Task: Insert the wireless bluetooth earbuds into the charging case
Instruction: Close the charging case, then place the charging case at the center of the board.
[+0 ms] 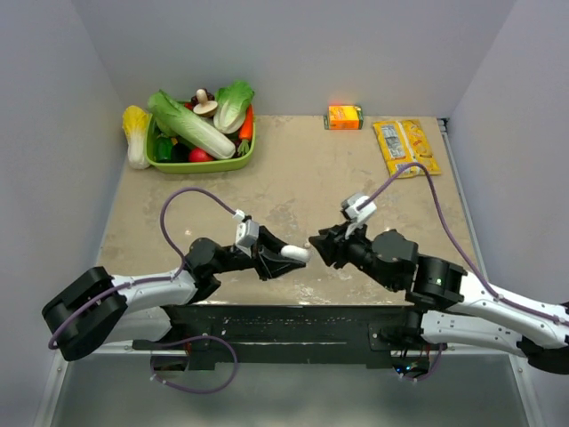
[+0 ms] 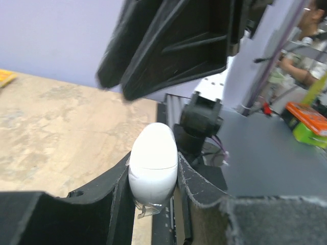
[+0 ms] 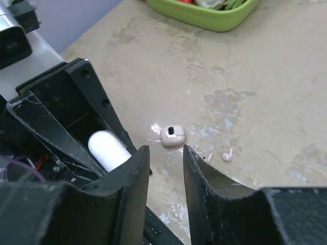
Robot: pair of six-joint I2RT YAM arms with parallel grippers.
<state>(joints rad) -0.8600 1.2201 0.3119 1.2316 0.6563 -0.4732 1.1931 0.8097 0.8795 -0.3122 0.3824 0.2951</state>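
Jaws on your left gripper are clamped on the charging case. The glossy white oval is pinched by its sides between the two black fingers, its rounded end juts past the tips, and a thin seam runs across the shell. The case looks closed.

Your right gripper faces it nose to nose, jaws parted with nothing between them, and bare stone-patterned surface shows through the gap. The two grippers meet above the tabletop, close to its near edge and about midway along it. Their tips are near each other but apart.

On the tabletop by that same near edge lie the wireless bluetooth earbuds, two tiny whitish pieces side by side and not quite touching. Just beside them, on the left gripper's side, sits a small pale pink rounded piece with a dark slot in its top. You cannot tell from these views what it is.

At the far left corner a green basket is heaped with vegetables. A pale yellow leafy head lies outside it against the left wall. An orange box stands at the far edge, and a yellow packet lies by the far right corner.
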